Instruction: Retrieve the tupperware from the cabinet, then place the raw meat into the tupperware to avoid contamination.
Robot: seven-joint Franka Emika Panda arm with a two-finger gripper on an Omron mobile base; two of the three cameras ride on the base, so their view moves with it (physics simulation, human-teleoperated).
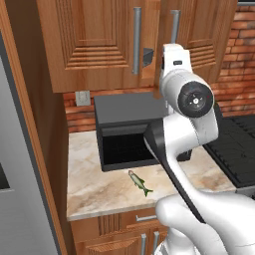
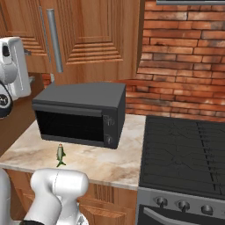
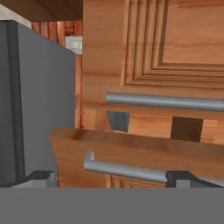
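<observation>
The cabinet [image 1: 94, 45] hangs over the counter, and its right door [image 3: 131, 148] stands slightly ajar. In the hand view my gripper [image 3: 111, 177] is open right at that door's silver handle [image 3: 127, 170], which runs lengthwise between the two finger tips. Whether they touch it I cannot tell. A small dark grey shape [image 3: 118, 120] shows in the gap between the doors and looks like the tupperware [image 1: 148, 56]. The raw meat, a small fish [image 1: 139, 183], lies on the marble counter in front of the microwave, also seen from the right [image 2: 60, 154]. My white hand [image 1: 174, 60] is up at the doors.
A black microwave [image 2: 81, 112] stands on the counter [image 2: 114, 162] under the cabinet. A dark stove [image 2: 184, 154] sits to the right against a brick wall [image 2: 184, 52]. A steel fridge [image 1: 20, 199] borders the left. Drawers [image 1: 129, 219] run below the counter.
</observation>
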